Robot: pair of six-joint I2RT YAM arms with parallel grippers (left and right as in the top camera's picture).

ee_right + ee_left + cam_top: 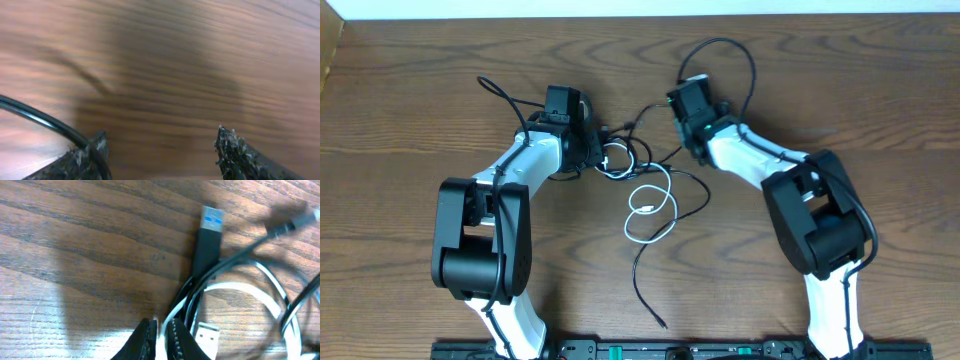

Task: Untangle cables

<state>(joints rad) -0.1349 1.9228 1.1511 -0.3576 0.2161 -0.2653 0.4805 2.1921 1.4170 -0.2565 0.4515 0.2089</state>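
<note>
Overhead first: the knot sits mid-surface (420,100) between the two arms. The white cable (672,208) lies curled in a loose loop just below it. The black cable (636,272) threads through the knot and trails a long tail toward the near edge. The left end effector (588,140) is right at the knot's left side, while the right end effector (682,100) hangs over the black strand at upper right.

Over to the left wrist. The left end effector (159,327) has its fingers pressed nearly together, and it looks to be nipping the white cable (235,287) where it dives between them. The black cable (235,259) crosses over that white arc. A black USB plug (209,235) with a blue tongue lies flat just beyond, and a white plug (205,335) sits beside the fingers.

Right wrist now. The right end effector (162,140) is spread wide with only bare wood between the fingers. A dark cord (40,119) touches one finger, and I cannot tell whether it is cable or arm wiring.

Handling, as I judge it: both cords are light, limp and slick, so they will drag each other along. The best hold is beside a rigid plug, pulling gently so the loops don't cinch.
</note>
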